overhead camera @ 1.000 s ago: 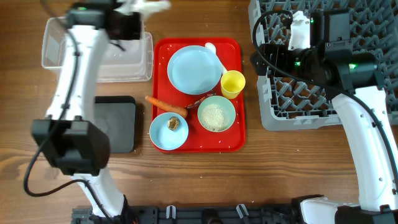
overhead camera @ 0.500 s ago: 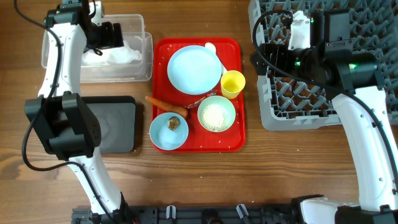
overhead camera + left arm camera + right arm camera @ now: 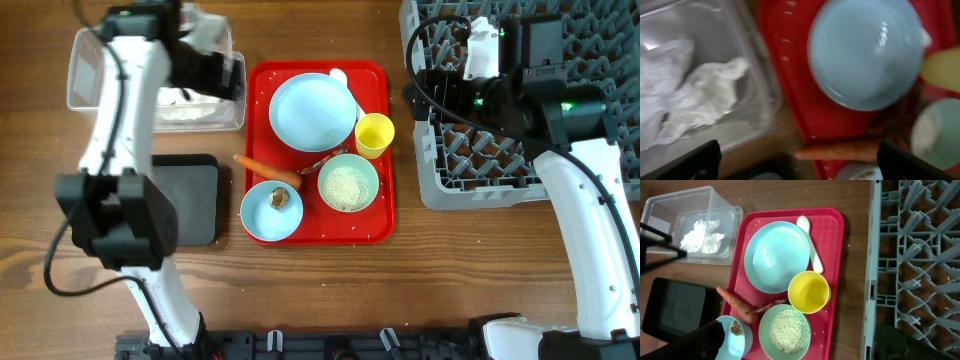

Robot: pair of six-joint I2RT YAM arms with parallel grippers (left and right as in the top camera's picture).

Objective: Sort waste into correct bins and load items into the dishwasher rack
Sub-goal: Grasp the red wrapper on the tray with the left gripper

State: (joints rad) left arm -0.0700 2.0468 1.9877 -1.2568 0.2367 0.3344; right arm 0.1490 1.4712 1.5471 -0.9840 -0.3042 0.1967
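1. Overhead: the left claw (image 3: 213, 72) hangs over the right end of the clear tub (image 3: 90, 85), where the crumpled tissue (image 3: 180, 97) lies. The black tray (image 3: 190, 200) sits just below the tub. On the red tray (image 3: 380, 228) are the blue plate (image 3: 312, 112), white spoon (image 3: 338, 76), yellow cup (image 3: 374, 135), carrot (image 3: 265, 170), a small wrapper (image 3: 322, 163), a green bowl (image 3: 347, 185) of rice, and a blue bowl (image 3: 258, 218) holding a brown lump (image 3: 279, 198). The right claw (image 3: 418, 92) hovers at the left edge of the grey rack (image 3: 470, 170).

2. Left wrist: the left claw (image 3: 800, 157) is released, its two fingertips (image 3: 705, 156) spread wide with nothing between them. Tissue (image 3: 705, 95) rests inside the tub (image 3: 756, 60). Beside it, the plate (image 3: 867, 55) sits on the red tray (image 3: 790, 65), with the carrot (image 3: 840, 149) below; the picture is blurred.

3. Right wrist: the right claw (image 3: 805, 341) is likewise released and grasps nothing. Below it lie the plate (image 3: 776, 255), spoon (image 3: 810, 240), cup (image 3: 809, 291), rice bowl (image 3: 785, 330), carrot (image 3: 735, 302) and blue bowl (image 3: 740, 341). The rack (image 3: 920, 255) fills the right side, with no dishes in the part shown. The tissue (image 3: 702, 234) sits in the tub (image 3: 670, 210).
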